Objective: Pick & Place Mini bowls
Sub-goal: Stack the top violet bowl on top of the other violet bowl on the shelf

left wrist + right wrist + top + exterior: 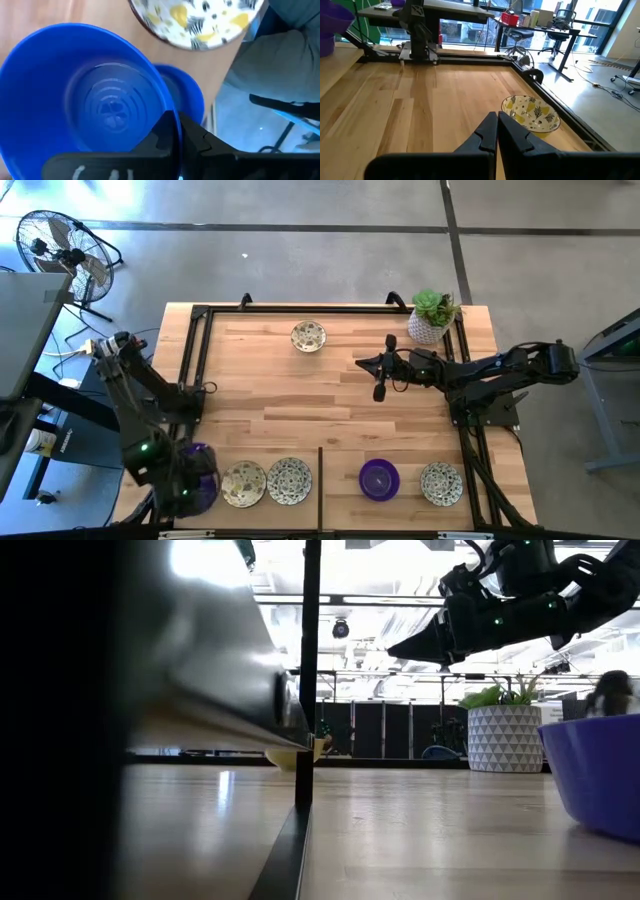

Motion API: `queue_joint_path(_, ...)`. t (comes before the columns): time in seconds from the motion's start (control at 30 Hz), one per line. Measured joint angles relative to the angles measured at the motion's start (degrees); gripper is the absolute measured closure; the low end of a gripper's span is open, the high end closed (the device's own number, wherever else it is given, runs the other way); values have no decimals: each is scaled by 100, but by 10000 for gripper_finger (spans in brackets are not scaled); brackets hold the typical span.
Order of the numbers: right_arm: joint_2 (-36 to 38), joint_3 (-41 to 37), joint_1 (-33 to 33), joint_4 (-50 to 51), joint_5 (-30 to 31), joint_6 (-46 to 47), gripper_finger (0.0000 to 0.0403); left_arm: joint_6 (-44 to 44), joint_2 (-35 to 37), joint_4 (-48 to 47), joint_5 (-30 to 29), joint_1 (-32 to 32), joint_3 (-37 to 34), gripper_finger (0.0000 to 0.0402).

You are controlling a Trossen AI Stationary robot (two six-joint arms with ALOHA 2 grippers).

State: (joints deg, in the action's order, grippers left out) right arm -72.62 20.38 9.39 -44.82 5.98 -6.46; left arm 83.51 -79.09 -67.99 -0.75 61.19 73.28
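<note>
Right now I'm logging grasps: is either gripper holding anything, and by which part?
Left gripper pinches the purple bowl by its rim. Right gripper is shut on nothing.

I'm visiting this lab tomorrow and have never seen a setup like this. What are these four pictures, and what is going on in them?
Two dark robot arms work at a wooden table. One camera looks straight down, one sits at table height, and one rides on each wrist. Along the near edge lie patterned bowls and a purple bowl; one more patterned bowl sits near the far edge, well to the left of a potted plant. The left gripper is shut on the rim of a purple bowl at the near left corner. The right gripper, shut and empty, hovers above the table.
</note>
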Motion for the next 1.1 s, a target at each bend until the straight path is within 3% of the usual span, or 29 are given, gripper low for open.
queue_joint_path(0.13,0,0,0,-1,6,0,401,371,-278,16,136,279,131,401)
queue_joint_path(0.47,0,0,2,-8,8,0,402,134,-1312,-672,-97,297,1249,401)
queue_joint_path(0.77,0,0,0,-9,6,8,401,156,-1797,-496,-133,298,1296,401)
queue_joint_path(1.1,0,0,0,-9,6,11,402,654,-1836,-373,-89,549,1296,401)
